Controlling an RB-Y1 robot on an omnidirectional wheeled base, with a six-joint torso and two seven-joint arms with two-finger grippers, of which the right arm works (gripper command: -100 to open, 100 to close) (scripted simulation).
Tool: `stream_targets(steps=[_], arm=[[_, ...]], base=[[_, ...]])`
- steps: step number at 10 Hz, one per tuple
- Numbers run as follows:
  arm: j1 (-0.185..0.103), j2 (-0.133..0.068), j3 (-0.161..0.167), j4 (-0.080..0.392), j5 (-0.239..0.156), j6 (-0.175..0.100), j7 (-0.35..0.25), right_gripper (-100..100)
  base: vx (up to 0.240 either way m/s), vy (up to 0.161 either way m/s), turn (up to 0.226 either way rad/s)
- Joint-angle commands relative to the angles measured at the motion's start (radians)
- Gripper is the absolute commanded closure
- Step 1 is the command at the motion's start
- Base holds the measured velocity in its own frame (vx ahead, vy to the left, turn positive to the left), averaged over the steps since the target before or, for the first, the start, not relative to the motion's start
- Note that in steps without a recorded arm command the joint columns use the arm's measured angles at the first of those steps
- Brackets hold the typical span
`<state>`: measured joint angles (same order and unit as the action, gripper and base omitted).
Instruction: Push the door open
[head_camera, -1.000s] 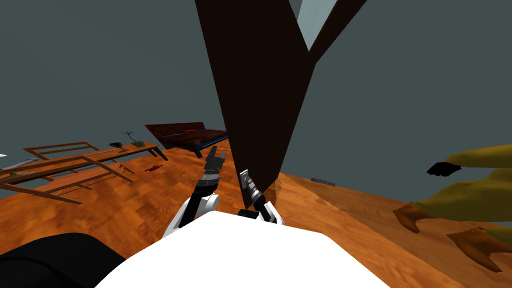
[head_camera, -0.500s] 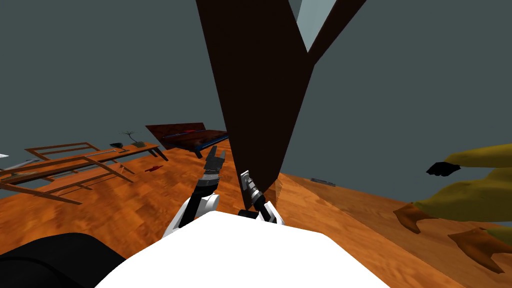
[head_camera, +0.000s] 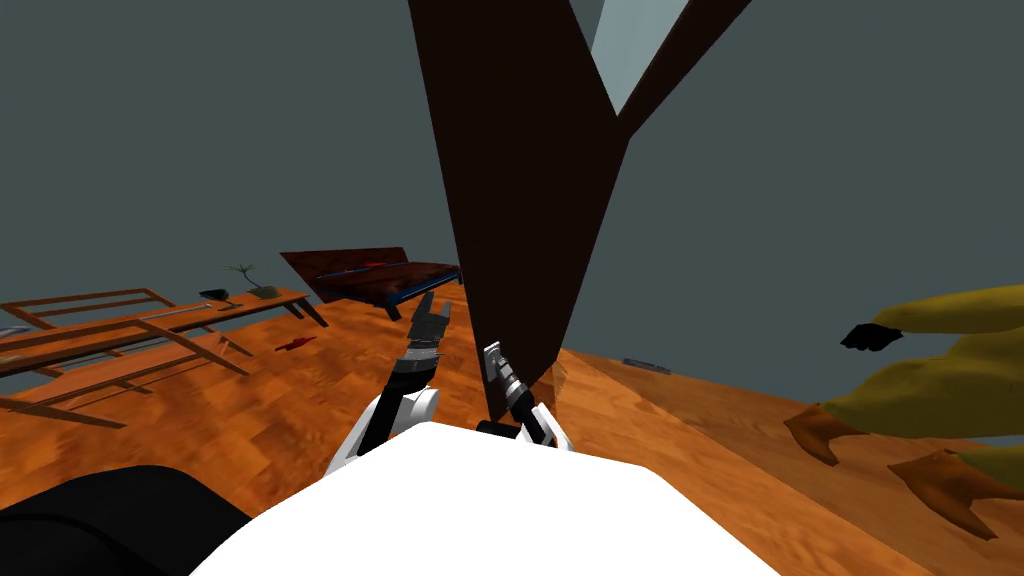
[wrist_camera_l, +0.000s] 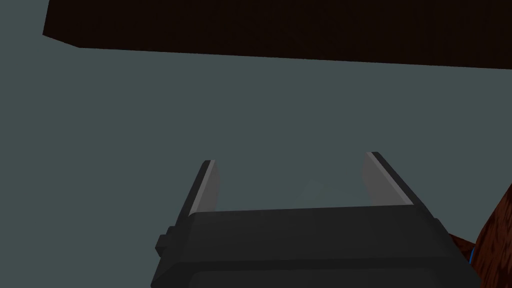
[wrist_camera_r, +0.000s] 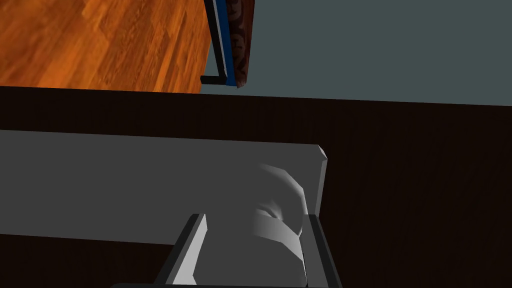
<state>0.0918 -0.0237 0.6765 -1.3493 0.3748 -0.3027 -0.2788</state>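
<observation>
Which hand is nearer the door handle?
Right. The right hand clasps the grey door handle; the left hand hangs open beside the door, clear of it.

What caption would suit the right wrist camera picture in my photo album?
Right gripper closed on the grey lever handle of a dark brown door, wooden floor beyond.

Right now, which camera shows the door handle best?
Right wrist view: grey handle up close, held in the right gripper. Head view shows that gripper at the dark door; left wrist, the door's edge.
</observation>
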Motion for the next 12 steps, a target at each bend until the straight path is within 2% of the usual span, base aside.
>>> stream_targets(steps=[1, 5, 6, 9, 10, 11, 12], arm=[[0.005, -0.008, -0.015, 0.009, -0.004, -0.001, 0.009, 100], [0.009, -0.002, -0.029, 0.006, -0.013, 0.006, 0.019, 100], [0.010, 0.006, -0.034, 0.004, -0.016, 0.008, 0.023, 100], [0.013, 0.053, -0.047, 0.001, -0.025, 0.015, 0.032, 100], [0.017, 0.042, -0.038, 0.001, -0.022, 0.016, 0.031, 100], [0.012, 0.020, -0.057, 0.000, -0.028, 0.015, 0.035, 100], [0.011, 0.012, -0.065, 0.000, -0.031, 0.015, 0.036, 100]], base=[[0.124, 0.143, -0.053], [0.087, 0.135, -0.115], [0.077, 0.149, -0.151], [0.044, 0.194, -0.163], [0.022, 0.078, -0.027], [0.077, 0.123, -0.046], [0.094, 0.180, -0.106]])
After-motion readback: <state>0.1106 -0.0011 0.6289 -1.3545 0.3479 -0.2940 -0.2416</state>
